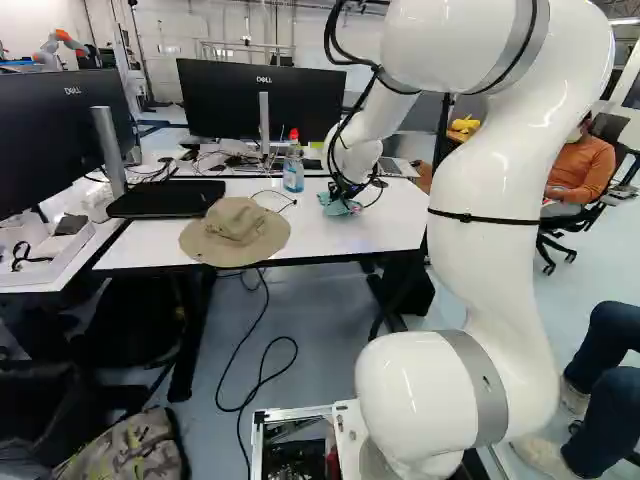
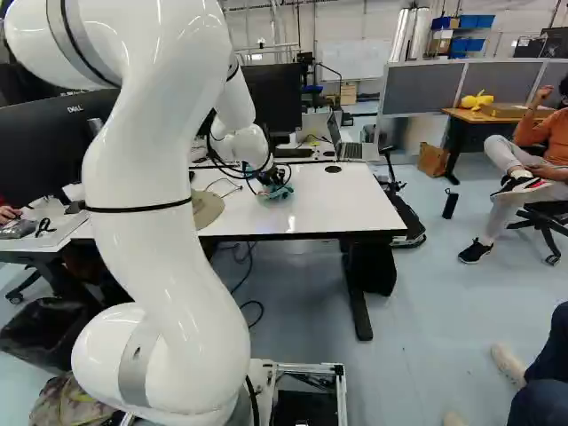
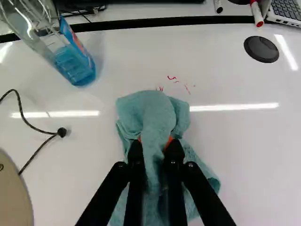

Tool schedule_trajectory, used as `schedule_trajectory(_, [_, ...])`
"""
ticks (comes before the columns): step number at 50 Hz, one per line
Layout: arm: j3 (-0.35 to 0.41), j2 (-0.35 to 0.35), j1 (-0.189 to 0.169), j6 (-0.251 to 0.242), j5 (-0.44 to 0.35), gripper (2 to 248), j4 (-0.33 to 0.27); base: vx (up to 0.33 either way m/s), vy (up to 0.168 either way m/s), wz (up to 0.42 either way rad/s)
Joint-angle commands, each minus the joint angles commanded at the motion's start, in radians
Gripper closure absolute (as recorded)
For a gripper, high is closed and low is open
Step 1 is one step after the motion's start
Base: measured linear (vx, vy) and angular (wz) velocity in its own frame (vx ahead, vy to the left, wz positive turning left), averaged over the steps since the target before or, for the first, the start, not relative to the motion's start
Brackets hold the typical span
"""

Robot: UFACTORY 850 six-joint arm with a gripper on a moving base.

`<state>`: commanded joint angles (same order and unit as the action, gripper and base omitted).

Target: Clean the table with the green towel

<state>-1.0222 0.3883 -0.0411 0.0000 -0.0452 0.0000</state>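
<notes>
White and glossy, a table [image 2: 328, 200] with dark legs stands on the pale blue-grey floor [image 2: 444, 293] of a busy workroom, a tan bucket hat [image 1: 235, 225] at its near edge and a clear bottle [image 1: 293, 165] of blue liquid, topped in red, toward the far side. A cord [image 3: 35, 157] with a black bead lies near the hat. Past the dark seam at the far edge sit a black monitor [image 1: 225, 100] and an open laptop [image 2: 350, 151], with a red-capped marker [image 3: 256, 13] beside the laptop. Grey partitions [image 2: 422, 84] and a wooden desk [image 2: 488, 115] bearing a yellow object [image 2: 477, 99] stand at the right of the right base view.

On the tabletop, the robot's black hand [image 2: 272, 180] grips the green towel [image 3: 157, 110], its two fingers part way apart with a thick fold pinched between the orange pads [image 3: 169, 141]. The bunched cloth rests on the table, spreading under the fingers and just ahead of them.

Small red scribbles [image 3: 171, 78] mark the white surface just ahead of the towel, no words discernible. The bottle wears a blue label [image 3: 75, 40], and pale lettering shows on the monitor's frame.
</notes>
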Motion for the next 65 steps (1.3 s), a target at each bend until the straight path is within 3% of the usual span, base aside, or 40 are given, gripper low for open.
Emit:
schedule_trajectory(39, [-0.167, 0.128, -0.085, 0.0, 0.0, 198, 0.0, 0.0, 0.0, 0.0])
schedule_trajectory(65, [-0.312, 0.234, -0.076, 0.0, 0.0, 198, 0.0, 0.0, 0.0, 0.0])
